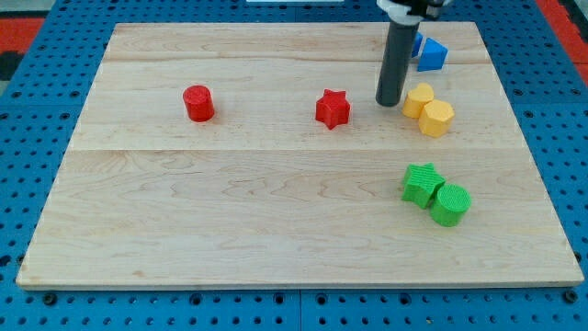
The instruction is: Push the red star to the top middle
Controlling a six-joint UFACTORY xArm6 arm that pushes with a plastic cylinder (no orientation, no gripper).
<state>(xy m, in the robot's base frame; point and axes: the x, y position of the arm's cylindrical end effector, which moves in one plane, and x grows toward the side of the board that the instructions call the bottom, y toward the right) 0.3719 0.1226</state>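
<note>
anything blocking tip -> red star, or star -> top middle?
Nothing visible. My tip sits just to the view's right of the red star, bare board between them. The board above the star, toward the top middle, holds no blocks; the yellow blocks lie to the tip's right.

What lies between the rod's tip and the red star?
Nothing: in the camera view, only bare wooden board separates my tip from the red star, which sits to its left.
</note>
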